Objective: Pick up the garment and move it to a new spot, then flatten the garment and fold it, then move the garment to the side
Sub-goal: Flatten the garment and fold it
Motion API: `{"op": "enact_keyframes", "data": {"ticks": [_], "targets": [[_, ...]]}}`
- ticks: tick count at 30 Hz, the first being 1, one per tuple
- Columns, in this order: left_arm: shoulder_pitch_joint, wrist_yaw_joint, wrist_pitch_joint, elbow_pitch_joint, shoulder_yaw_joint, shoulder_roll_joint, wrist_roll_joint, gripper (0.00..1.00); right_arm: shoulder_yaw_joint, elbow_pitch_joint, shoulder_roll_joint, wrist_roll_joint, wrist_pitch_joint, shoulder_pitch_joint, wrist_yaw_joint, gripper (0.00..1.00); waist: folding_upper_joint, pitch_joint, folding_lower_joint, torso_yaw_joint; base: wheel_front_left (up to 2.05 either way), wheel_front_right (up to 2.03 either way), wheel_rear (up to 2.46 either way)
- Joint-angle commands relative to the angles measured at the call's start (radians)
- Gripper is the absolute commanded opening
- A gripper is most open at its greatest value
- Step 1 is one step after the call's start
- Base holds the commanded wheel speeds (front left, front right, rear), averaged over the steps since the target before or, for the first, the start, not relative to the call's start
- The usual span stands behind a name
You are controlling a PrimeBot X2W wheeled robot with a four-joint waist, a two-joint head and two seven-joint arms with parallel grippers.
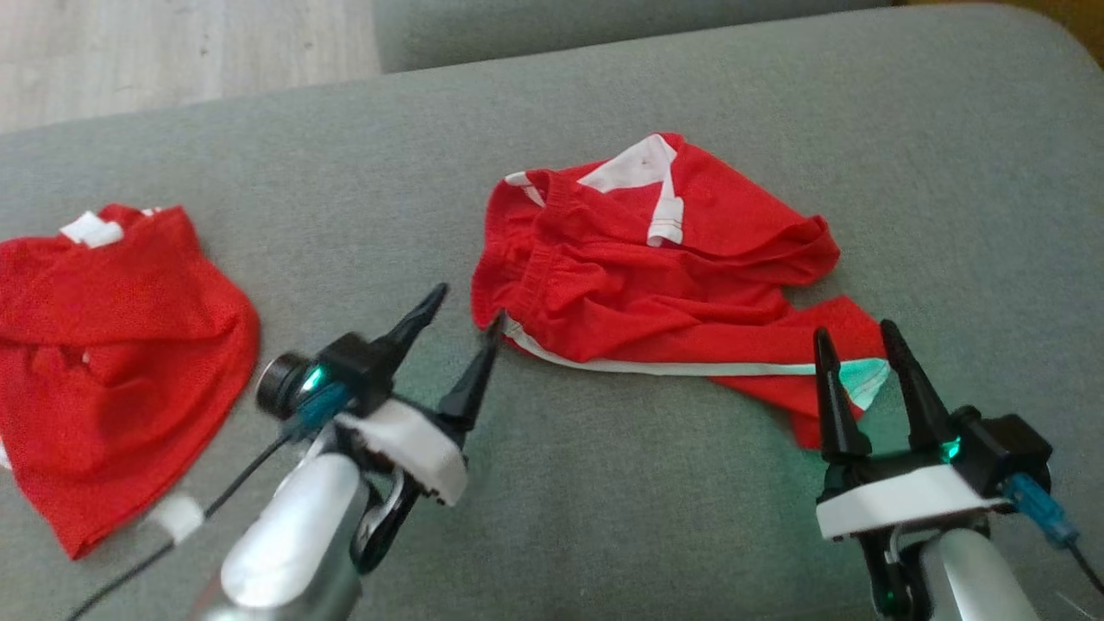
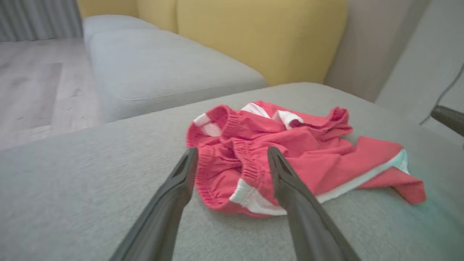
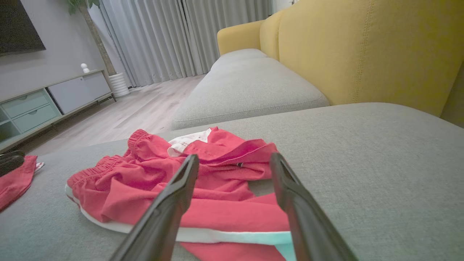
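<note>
Crumpled red shorts with white trim (image 1: 655, 276) lie at the middle of the grey sofa cushion (image 1: 604, 500). My left gripper (image 1: 466, 312) hovers open just left of their waistband corner, its fingers framing the elastic waistband (image 2: 232, 174) in the left wrist view. My right gripper (image 1: 854, 336) stands open over the shorts' near right leg hem, where the white stripe ends. In the right wrist view the shorts (image 3: 152, 181) spread ahead of and under the open fingers. Nothing is held.
A second red garment (image 1: 112, 362) lies bunched at the cushion's left edge. A yellow sofa back (image 3: 362, 50) rises behind, and another grey seat cushion (image 3: 246, 87) adjoins beyond. Wooden floor (image 1: 172, 52) lies past the far left edge.
</note>
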Motion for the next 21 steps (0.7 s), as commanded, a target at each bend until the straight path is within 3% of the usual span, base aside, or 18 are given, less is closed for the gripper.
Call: {"op": "enact_keyframes", "data": {"ticks": [1,6,11,21], "targets": [[-0.057,0.002,0.012,-0.021,0.005,0.032,-0.005,1.00,0.022,-0.031,-0.001,0.008,-0.011,-0.041,-0.001,1.00,0.0000,0.013,-0.0001,-0.012,0.00,0.00,0.00],[-0.136,0.002,0.079,0.012,-0.114,0.095,-0.019,1.00,0.030,-0.036,-0.001,0.020,-0.011,-0.056,-0.001,1.00,0.0000,0.041,-0.0001,-0.036,0.00,0.00,0.00],[-0.187,0.002,0.105,0.049,-0.162,0.132,-0.025,1.00,0.029,-0.045,-0.001,0.029,-0.011,-0.064,-0.001,1.00,0.0000,0.063,-0.0001,-0.051,0.00,0.00,0.00],[-0.242,0.002,0.111,0.086,-0.236,0.151,-0.069,1.00,0.021,-0.050,-0.001,0.033,-0.011,-0.076,-0.001,1.00,0.0000,0.090,-0.0001,-0.077,0.00,0.00,0.00]]}}
